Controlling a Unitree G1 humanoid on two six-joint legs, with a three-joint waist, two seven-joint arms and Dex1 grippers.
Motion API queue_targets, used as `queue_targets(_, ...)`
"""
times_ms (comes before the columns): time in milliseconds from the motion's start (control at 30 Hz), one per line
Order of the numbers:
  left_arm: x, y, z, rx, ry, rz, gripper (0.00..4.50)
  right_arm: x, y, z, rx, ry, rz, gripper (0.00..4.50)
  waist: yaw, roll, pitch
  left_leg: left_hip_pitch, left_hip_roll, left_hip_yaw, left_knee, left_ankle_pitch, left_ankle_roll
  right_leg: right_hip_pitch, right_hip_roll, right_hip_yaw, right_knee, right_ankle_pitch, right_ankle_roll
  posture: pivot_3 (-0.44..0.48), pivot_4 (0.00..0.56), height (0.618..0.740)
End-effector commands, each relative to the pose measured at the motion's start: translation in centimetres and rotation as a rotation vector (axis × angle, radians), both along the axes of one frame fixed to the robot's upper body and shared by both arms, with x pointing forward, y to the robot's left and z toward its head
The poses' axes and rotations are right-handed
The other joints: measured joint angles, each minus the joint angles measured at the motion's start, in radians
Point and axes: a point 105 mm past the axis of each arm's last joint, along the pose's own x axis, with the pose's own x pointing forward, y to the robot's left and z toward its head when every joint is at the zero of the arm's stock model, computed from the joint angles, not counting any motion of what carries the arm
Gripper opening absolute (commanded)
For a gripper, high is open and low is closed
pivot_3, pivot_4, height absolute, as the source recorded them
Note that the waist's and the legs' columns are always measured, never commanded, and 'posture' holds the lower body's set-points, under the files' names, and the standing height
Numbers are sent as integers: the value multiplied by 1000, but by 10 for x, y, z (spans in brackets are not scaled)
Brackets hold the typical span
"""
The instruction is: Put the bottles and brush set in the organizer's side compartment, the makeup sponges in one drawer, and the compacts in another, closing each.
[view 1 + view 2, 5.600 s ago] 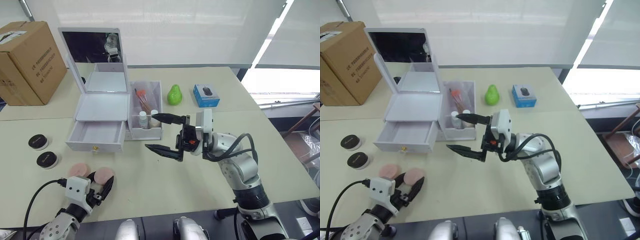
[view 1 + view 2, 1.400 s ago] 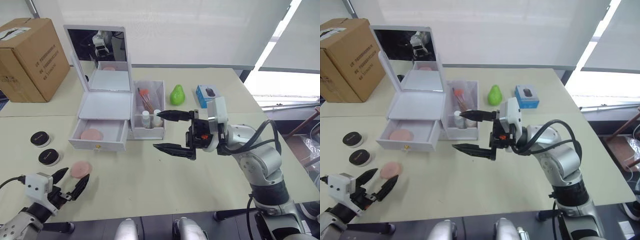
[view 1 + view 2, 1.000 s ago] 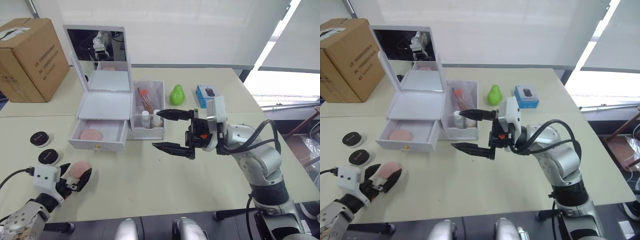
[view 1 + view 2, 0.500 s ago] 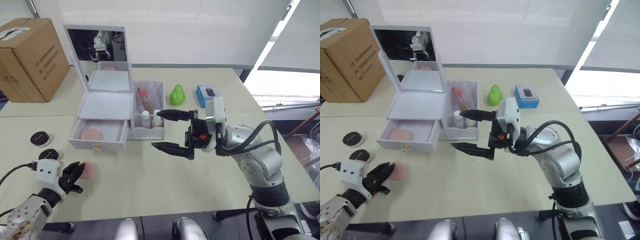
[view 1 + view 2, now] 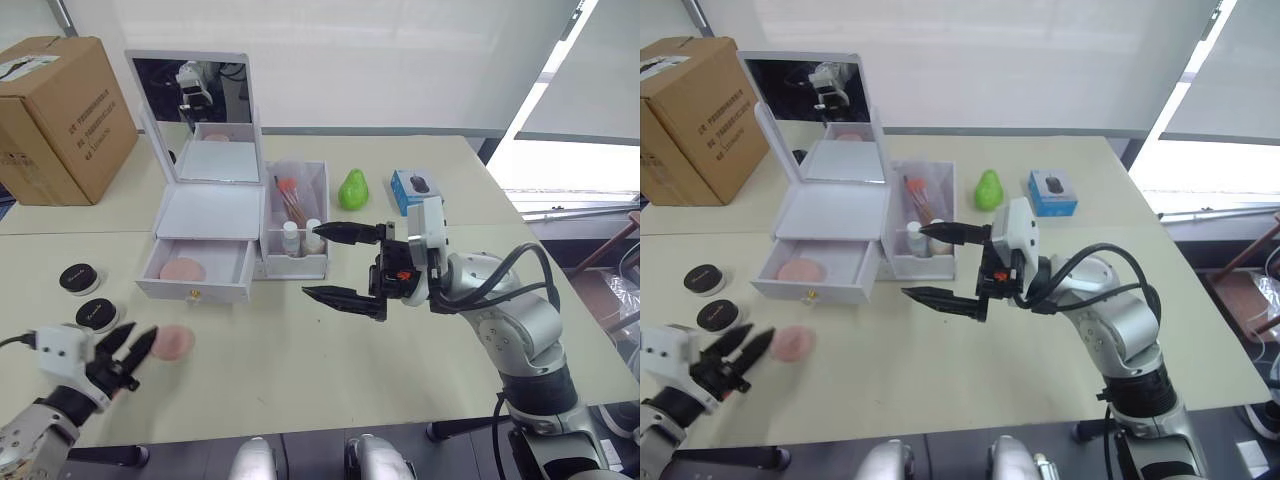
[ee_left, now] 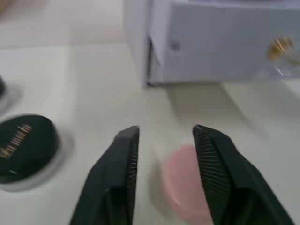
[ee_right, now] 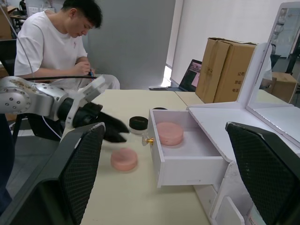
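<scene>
A: What sits on the table point(image 5: 300, 380)?

B: The white organizer point(image 5: 212, 215) with its mirror lid up and its upper drawer point(image 5: 195, 272) pulled open. One pink makeup sponge point(image 5: 182, 269) lies inside that drawer. The side compartment point(image 5: 296, 221) touching the organizer holds the brush set point(image 5: 288, 198) and two small bottles point(image 5: 291, 238). A cardboard box point(image 5: 62, 118) stands at the far left.

A: And the arms?

B: The right pincer point(image 5: 345, 264) hovers just in front of the side compartment, its fingers spread wide and holding nothing. The left pincer point(image 5: 122, 350) is low at the near left edge, also spread open and empty.

A: The second sponge?

B: The loose sponge point(image 5: 171, 342) lies flat on the table, just beside the left pincer's tips; the left wrist view has it near one finger point(image 6: 216, 168), not gripped.

A: Compacts?

B: Two black compacts point(image 5: 78, 279) lie left of the open drawer, well apart from the organizer. A green pear point(image 5: 351, 189) and a blue box point(image 5: 413, 190) sit beyond the side compartment.
</scene>
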Motion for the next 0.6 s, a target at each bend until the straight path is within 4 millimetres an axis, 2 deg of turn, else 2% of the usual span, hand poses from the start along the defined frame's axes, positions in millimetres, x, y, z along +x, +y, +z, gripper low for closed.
queue_targets(33, 7, 5, 0, 72, 8, -8, 3461, -6, 0, 6, 12, -29, 3, 4500, 2, 0, 0, 0, 0, 0, 0, 0, 0, -2, 0, 0, 0, 0, 0, 0, 150, 729)
queue_targets(133, 14, 6, 1, 73, 0, -9, 4415, -6, 0, 5, 12, -25, -5, 4500, 2, 0, 0, 0, 0, -1, 0, 0, -1, -1, -1, -1, -1, 0, 0, 0, 150, 729)
queue_targets(167, 16, 7, 1, 77, 0, -9, 4479, -7, 0, 5, 12, -24, -6, 4500, 2, 0, 0, 0, 0, -1, 0, 0, 0, -1, -1, -1, -1, 0, 0, 0, 150, 729)
queue_targets(600, 18, -5, -15, 73, 38, -116, 4479, -7, -1, 2, 0, -15, -31, 4500, 1, 0, 0, -1, 0, -1, 0, 0, 0, 0, 0, -1, 0, 0, 0, 0, 150, 729)
